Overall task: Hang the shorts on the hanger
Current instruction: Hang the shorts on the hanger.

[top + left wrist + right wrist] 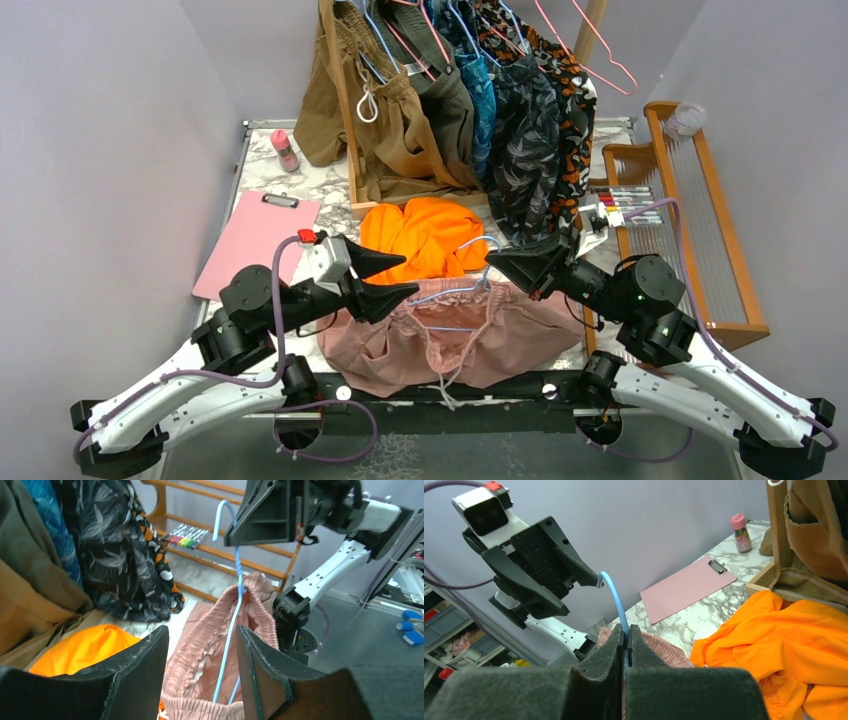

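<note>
Two arms meet above the lower centre of the top view, over the near edge of the marble table [322, 186]. The right gripper [625, 633] is clenched on the hanger [616, 596]: in its wrist view the two dark pads press flat together on the thin light blue wire just below the curved hook, which rises toward the upper left of that frame. The left gripper [201, 628] is released, its jaws standing apart. In its own view the blue wire runs down through the gap between them without touching either finger. The shorts [400, 345] lie spread in a dusty pink heap at the bottom centre of the top view, between the two arm bases, with the gathered waistband bunched up around the hanger's lower wire and the white drawstring trailing toward the bottom edge. In the left wrist view the waistband drapes up along the wire at the centre of the frame. Just behind the pink cloth, at mid-frame in the top view, sits a crumpled pair of bright orange shorts [425, 235]. A pink clipboard [258, 240] lies at the left, with a small pink-capped bottle [284, 150] above it. A wooden rack [345, 100] at the top centre carries brown, blue and patterned garments. Coloured markers [630, 200] rest on a wooden frame [725, 225] at the right.
</note>
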`<state>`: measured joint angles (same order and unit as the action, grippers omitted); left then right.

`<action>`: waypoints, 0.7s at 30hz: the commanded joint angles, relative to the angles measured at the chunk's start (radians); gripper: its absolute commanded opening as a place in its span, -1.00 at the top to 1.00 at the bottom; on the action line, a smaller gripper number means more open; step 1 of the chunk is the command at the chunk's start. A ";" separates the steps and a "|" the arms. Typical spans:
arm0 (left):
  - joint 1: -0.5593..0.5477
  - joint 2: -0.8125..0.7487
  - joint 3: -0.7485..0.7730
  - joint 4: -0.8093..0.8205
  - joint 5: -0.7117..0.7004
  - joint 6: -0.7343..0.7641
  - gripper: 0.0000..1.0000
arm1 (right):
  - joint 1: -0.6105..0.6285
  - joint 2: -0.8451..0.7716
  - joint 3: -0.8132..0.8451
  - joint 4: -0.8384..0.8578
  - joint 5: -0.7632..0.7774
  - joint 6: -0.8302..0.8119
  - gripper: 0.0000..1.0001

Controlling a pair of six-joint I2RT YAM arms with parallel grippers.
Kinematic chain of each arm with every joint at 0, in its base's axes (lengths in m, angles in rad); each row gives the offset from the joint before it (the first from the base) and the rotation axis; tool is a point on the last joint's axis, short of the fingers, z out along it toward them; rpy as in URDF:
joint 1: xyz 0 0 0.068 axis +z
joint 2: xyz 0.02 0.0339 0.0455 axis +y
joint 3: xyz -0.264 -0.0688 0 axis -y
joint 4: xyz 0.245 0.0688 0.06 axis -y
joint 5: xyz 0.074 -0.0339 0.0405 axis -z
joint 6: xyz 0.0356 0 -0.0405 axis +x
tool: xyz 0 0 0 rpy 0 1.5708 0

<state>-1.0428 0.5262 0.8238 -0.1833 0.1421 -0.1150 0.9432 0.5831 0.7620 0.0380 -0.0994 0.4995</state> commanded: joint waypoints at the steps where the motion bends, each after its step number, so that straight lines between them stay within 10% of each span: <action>1: 0.000 0.063 0.058 0.039 0.103 0.022 -0.14 | 0.000 -0.007 0.027 0.085 -0.044 -0.015 0.99; 21: 0.000 0.359 0.135 0.009 0.404 0.127 -0.28 | 0.000 0.063 0.073 0.076 -0.208 -0.050 0.99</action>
<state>-1.0428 0.8711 0.9260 -0.2039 0.4911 -0.0139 0.9432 0.6495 0.7879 0.0669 -0.2752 0.4648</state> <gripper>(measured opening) 0.658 0.016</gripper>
